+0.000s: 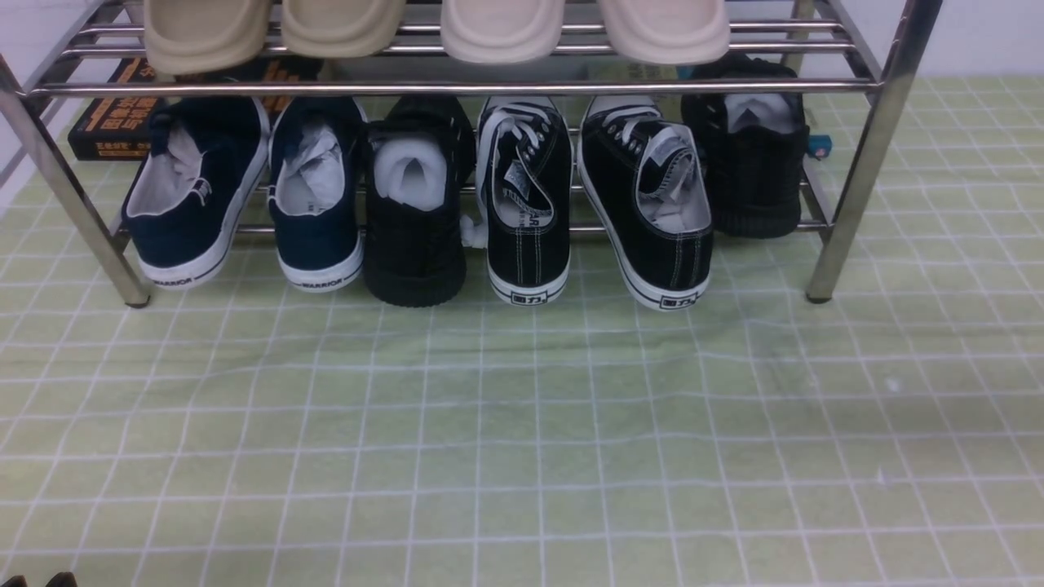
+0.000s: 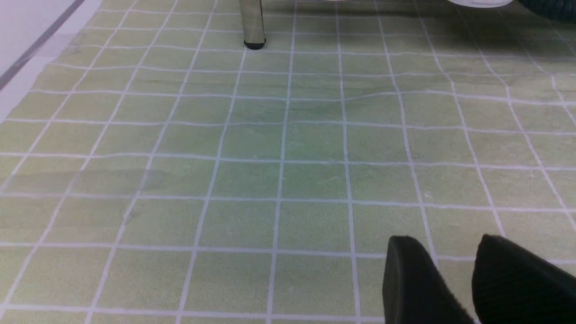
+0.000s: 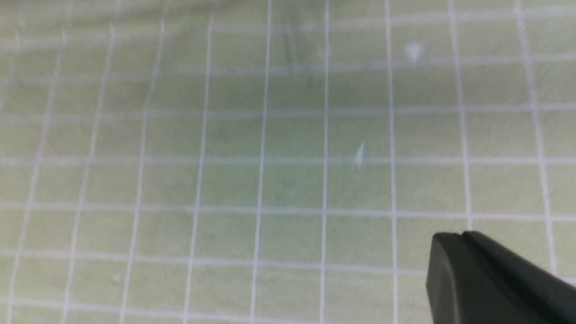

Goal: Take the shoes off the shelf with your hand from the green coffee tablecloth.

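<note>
Black, white-laced, white-soled shoes [image 1: 526,244] sit heels-out on the chrome shelf [image 1: 457,86]; left claw [image 2: 445,246] spread, right claw [image 3: 463,237] pressed together.

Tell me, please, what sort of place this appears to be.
Probably a staged home-style shoe-storage corner rather than a real hallway: a chrome shelf holds the shoes beside other sneakers, pale slippers sit on its upper tier, and it all stands on a green coffee tablecloth.

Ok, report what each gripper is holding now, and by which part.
Nothing is held. The right gripper is shut empty over the green tablecloth; the left gripper is open, nothing between its fingers. The shoes sit on the shelf.
</note>
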Robot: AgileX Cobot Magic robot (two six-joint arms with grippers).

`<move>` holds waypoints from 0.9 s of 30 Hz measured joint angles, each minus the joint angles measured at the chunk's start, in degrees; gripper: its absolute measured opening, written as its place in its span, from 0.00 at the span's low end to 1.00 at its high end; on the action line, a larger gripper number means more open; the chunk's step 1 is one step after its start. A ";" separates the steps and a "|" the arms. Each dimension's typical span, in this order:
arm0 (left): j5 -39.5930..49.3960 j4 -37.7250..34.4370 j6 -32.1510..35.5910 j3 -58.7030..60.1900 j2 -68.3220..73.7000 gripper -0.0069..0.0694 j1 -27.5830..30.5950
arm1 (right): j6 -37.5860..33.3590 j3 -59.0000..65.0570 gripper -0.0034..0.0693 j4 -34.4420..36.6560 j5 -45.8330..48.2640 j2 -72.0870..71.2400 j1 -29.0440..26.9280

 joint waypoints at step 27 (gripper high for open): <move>0.00 0.00 0.00 0.00 0.00 0.40 0.00 | 8.60 -49.78 0.35 -11.46 2.87 40.43 32.53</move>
